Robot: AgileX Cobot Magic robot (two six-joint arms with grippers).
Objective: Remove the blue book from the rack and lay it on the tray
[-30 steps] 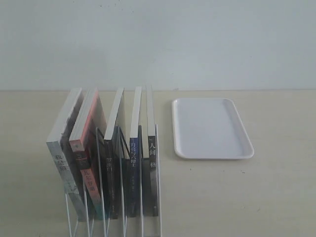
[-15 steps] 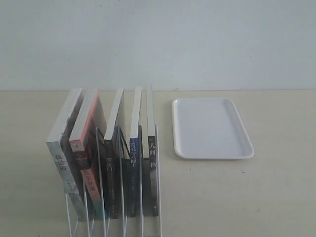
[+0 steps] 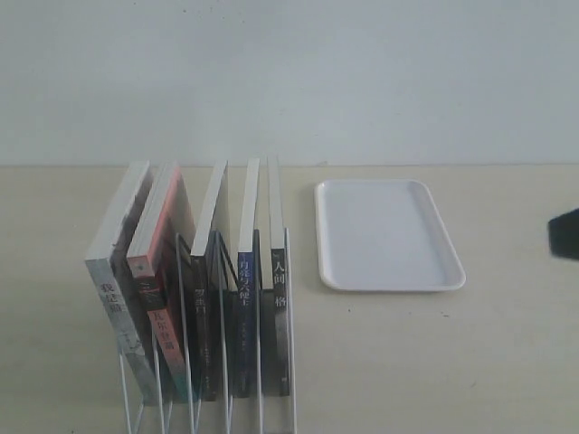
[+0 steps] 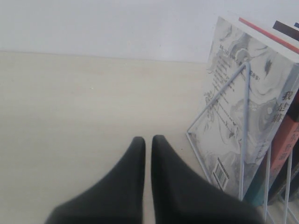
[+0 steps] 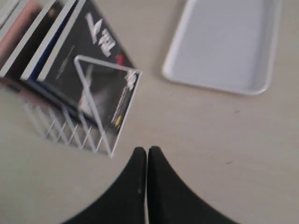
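Me: Since prev frame, my right arm [image 3: 566, 233] nosed in at right edge, mid-height.
Op: Jaws? Book?
Me: Right gripper [image 5: 147, 150] & left gripper [image 4: 148, 138] both pressed together, empty. Blue book [image 3: 244, 294] upright in rack [image 3: 289, 362], lower center; tray [image 3: 389, 235] right of it.
Op: Risk?
Me: Black-spined books [image 3: 280, 307] flank it closely; an off-line pinch could drag one out.

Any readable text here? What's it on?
"人间": spine top of the black-spined book at the right end of the white wire rack.
"我是猫", probably: spine of the grey marbled book.
Too blurred: white characters on the dark blue book and the other spines.
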